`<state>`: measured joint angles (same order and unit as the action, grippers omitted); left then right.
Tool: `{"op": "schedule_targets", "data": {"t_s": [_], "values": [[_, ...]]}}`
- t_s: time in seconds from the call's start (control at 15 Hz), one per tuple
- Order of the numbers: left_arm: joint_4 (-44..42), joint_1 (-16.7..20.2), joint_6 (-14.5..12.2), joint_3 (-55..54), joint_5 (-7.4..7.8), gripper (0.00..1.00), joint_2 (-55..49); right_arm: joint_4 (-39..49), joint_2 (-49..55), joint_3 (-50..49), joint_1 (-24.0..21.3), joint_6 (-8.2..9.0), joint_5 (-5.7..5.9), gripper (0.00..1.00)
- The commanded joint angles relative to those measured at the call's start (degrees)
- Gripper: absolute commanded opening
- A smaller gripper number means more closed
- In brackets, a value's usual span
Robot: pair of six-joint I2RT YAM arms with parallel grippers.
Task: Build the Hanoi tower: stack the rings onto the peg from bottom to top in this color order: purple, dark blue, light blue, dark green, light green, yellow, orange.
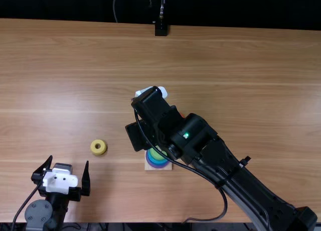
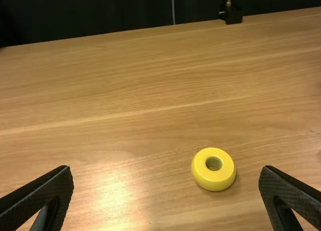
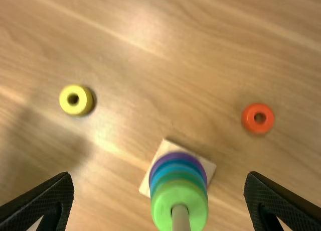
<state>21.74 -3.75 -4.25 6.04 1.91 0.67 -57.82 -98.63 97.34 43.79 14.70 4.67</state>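
While the R gripper (image 1: 153,104) is open over the peg (image 3: 180,219) w/ ring stack (image 3: 163,206), lt. green on top, the L gripper (image 1: 68,159) is open, near L; yellow ring (image 1: 94,147) L of stack, orange ring (image 3: 249,119) to its far R.

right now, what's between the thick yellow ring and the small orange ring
Bare wooden table in the right wrist view; the ring stack stands off that line.

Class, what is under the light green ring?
Under the light green ring show edges of the dark green, light blue, dark blue and purple rings, then the pale base. Their middles and much of the base are covered.
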Motion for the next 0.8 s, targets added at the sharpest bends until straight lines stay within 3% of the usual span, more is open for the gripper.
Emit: {"op": "schedule_targets", "data": {"t_s": [0.0, 0.13, 0.33, 0.4, 0.47, 0.6, 0.67, 0.73], "values": [[4.84, 0.14, -0.39, -6.04, 0.3, 1.0, -0.67, 0.7, 0.72, -1.45, -4.77, -0.46, 0.71, 1.0], [4.84, 0.14, -0.39, -6.04, 0.41, 1.0, -0.67, 2.07, 5.9, -3.74, -11.8, -0.36, 0.4, 1.0], [4.84, 0.14, -0.39, -6.04, 0.41, 1.0, -0.67, 15.57, 14.34, -12.79, -20.68, -0.78, 0.61, 1.0], [4.84, 0.14, -0.39, -6.04, 0.3, 1.0, -0.67, 19.58, 16.19, -16.13, -23.4, -2.46, 0.61, 1.0], [4.84, 0.14, -0.39, -6.04, 0.41, 1.0, -0.67, 23.17, 18.82, -19.64, -26.21, -6.26, 0.5, 1.0], [4.84, 0.14, -0.39, -6.04, 0.41, 1.0, -0.67, 32.66, 26.91, -27.99, -29.99, -17.44, 0.08, 1.0], [4.84, 0.14, -0.39, -6.04, 0.41, 1.0, -0.67, 37.51, 31.22, -32.3, -31.84, -21.77, -0.24, 1.0], [4.84, 0.14, -0.39, -6.04, 0.3, 1.0, -0.67, 40.36, 35.17, -36.96, -33.95, -23.45, -0.76, 1.0]]}}
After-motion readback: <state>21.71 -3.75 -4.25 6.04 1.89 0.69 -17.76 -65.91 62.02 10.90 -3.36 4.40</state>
